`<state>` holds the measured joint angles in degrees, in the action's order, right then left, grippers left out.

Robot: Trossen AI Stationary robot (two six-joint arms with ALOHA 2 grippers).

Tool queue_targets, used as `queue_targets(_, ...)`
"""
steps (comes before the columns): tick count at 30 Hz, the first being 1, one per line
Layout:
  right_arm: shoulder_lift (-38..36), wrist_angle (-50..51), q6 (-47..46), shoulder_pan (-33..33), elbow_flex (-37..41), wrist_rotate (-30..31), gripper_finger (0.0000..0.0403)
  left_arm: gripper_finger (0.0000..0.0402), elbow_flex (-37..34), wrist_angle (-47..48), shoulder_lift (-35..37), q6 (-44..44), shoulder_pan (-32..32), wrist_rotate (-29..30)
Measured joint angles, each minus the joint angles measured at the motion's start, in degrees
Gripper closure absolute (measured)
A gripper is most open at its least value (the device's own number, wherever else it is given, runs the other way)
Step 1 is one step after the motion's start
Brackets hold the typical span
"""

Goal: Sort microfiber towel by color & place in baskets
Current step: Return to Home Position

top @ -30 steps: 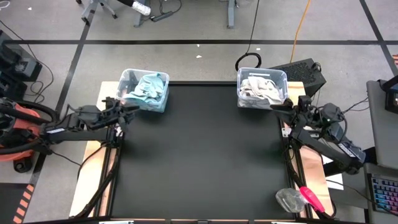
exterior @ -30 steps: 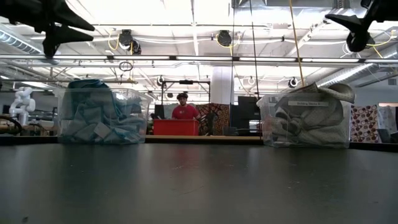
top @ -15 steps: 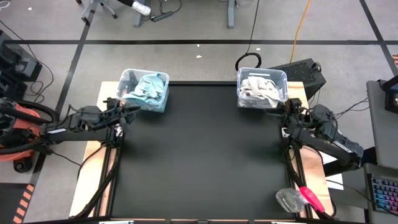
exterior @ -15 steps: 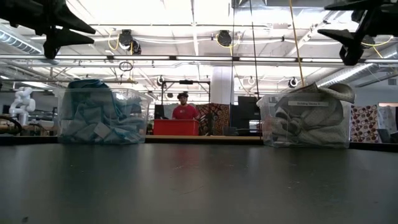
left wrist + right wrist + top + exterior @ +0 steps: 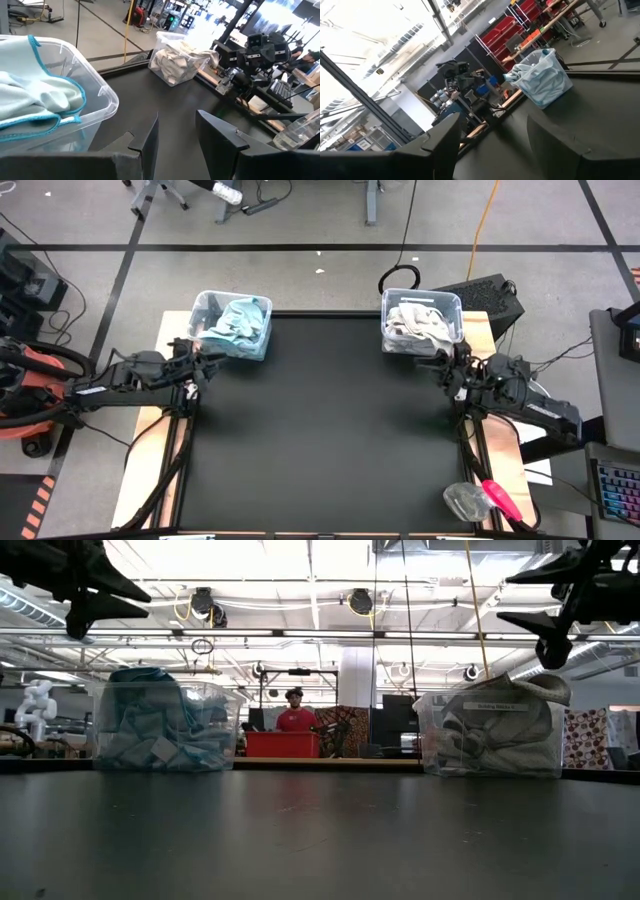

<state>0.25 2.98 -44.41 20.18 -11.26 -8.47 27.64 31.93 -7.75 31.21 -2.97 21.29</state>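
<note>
- The pale blue microfiber towels (image 5: pixel 240 323) lie heaped in the left clear plastic bin (image 5: pixel 203 302), at the upper left of the high view. The gray-white microfiber towels (image 5: pixel 418 322) fill the right clear plastic bin (image 5: pixel 420 294), at the upper right. Both bins stand at the top edge of the black table mat (image 5: pixel 320 430).
- I judge these towels to be light, soft and limp. They will not break, but they fold and droop as soon as they are lifted. The fibre probably grips my pads a little, so slipping is not a big worry.
- The best place to take hold seems to be a raised fold or a hemmed edge on top of a heap, pinched from above. In the low view, one gray fold rises over the rim of its bin and would be easy to reach.
- The bins look thin and light, so I think a dragged towel can pull one along.
- My left gripper (image 5: pixel 177 135) hangs above the table at the left of the high view, just beside the lower corner of the left bin. Its fingers stand apart with a medium gap, and they hold and touch nothing.
- My right gripper (image 5: pixel 495 140) hangs at the right of the high view, just under the right bin in the picture. Its fingers are partly open and they are empty.
</note>
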Motion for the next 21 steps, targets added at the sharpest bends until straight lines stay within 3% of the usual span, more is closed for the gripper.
queue_targets(21, 0.33, -2.75, -5.76, -10.96, 9.78, 9.93, 0.0186, 0.0264, 0.0, 3.47, 0.0, 0.04, 0.01, 0.45)
